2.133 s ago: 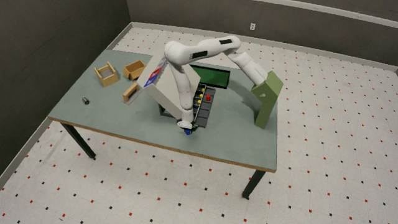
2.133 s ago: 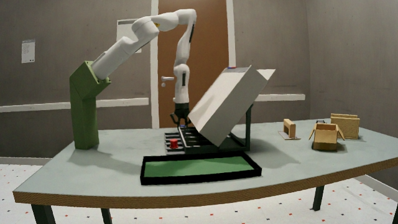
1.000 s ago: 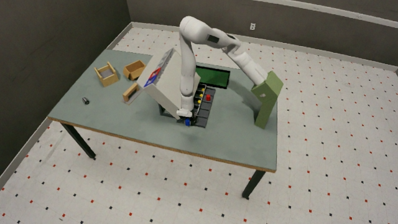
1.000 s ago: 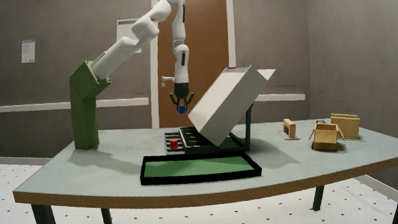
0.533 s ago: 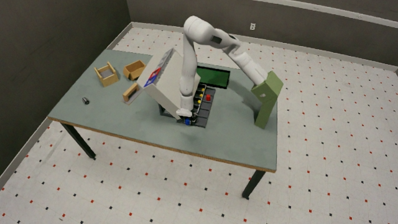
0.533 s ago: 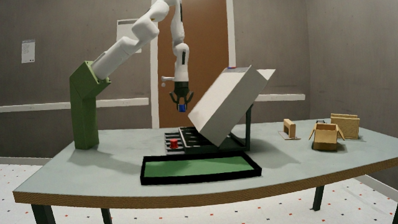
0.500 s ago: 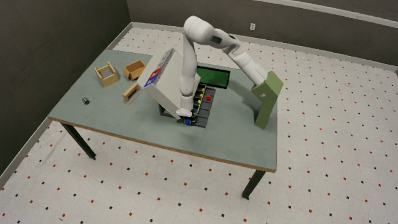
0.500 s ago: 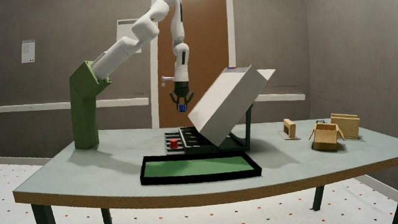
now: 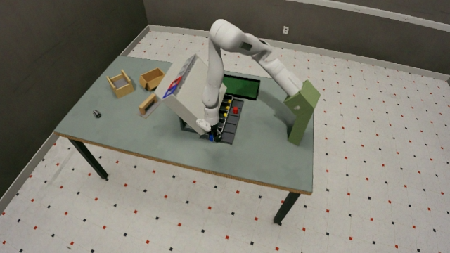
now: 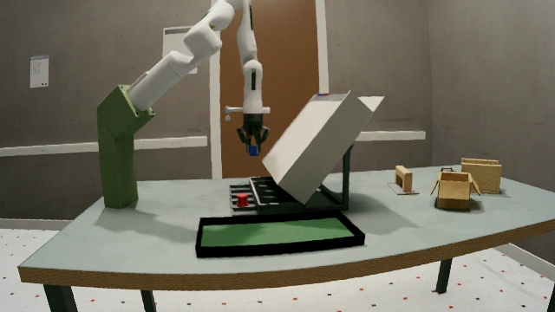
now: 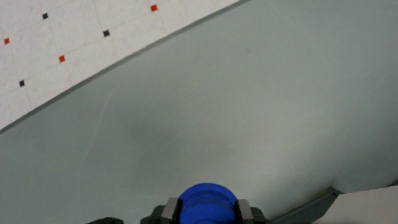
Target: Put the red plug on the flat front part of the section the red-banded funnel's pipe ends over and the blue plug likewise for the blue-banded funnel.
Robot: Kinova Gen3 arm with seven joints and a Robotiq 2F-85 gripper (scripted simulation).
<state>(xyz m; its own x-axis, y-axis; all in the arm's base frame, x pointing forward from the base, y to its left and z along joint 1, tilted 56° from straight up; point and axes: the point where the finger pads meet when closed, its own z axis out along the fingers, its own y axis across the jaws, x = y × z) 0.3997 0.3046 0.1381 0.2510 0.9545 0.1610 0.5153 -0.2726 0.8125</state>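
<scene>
Your gripper: one black two-finger gripper point(image 9: 215, 135) point(image 10: 253, 145) point(image 11: 208, 214), pointing down, its fingers clamped on the blue round plug point(image 9: 211, 137) point(image 10: 253, 151) point(image 11: 207, 202), raised above the near end of the dark rack in the top view.

Your red plug: one red round plug point(image 9: 235, 110) point(image 10: 242, 199), upright on a flat front part of the dark sectioned rack point(image 9: 230, 127) point(image 10: 244, 212), apart from your gripper.

Your marbles: three yellow marbles point(image 9: 227, 107), in the rack's sections, beside the row of flat front parts that bears the red plug.

Your cover: one large pale box-shaped cover point(image 9: 186, 95) point(image 10: 321, 143), tilted over the rack, with red and blue markings at its top. Pipe routes behind it: hidden.

Your tray: one shallow black-rimmed tray with a green bottom point(image 9: 259, 91) point(image 10: 277, 251), on the grey-green table point(image 9: 158, 140) point(image 10: 165, 256) point(image 11: 210, 110), near the rack.

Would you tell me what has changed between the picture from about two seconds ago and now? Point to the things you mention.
The gripper point(image 9: 215, 138) point(image 10: 253, 149) point(image 11: 208, 210) has risen from low by the rack's far end, as the exterior view shows, lifting the blue plug point(image 9: 211, 137) point(image 10: 253, 151) point(image 11: 207, 202). The red plug point(image 9: 235, 110) point(image 10: 242, 199) and the slanted cover point(image 9: 191, 93) point(image 10: 316, 132) stayed put.
</scene>
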